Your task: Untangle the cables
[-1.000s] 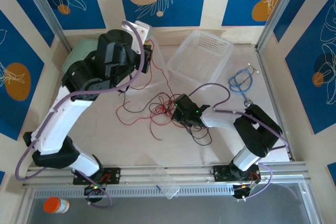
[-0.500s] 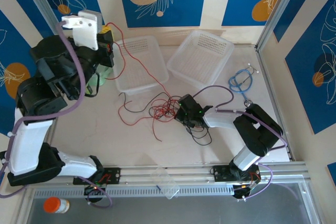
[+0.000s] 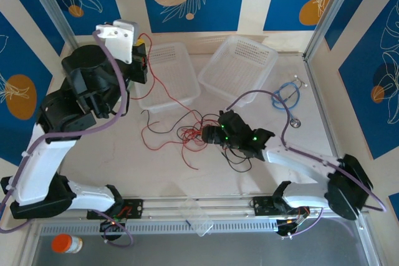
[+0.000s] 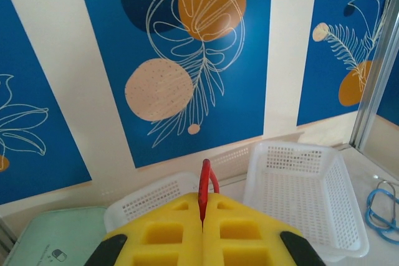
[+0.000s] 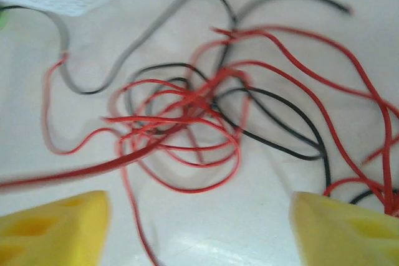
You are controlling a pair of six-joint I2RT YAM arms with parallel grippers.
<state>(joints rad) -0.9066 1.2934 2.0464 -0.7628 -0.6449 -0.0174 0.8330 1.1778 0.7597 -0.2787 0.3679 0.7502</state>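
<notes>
Left pincer: pinching a thin red wire, raised near the worktop far left corner
Right pincer: spread over the red-and-black wire tangle, mid-worktop
Risk: knot tightened if the wire is pulled unrestrained

Top cam looks down on everything; left wrist faces the back wall, sharing the baskets; right wrist's close over the cables

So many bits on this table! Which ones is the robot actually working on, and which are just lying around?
In the job: tangle of red and black cables; red cable pinched in the left gripper; open right gripper at the tangle.
Lying about: two white baskets; blue stethoscope; orange-capped bottle.
</notes>
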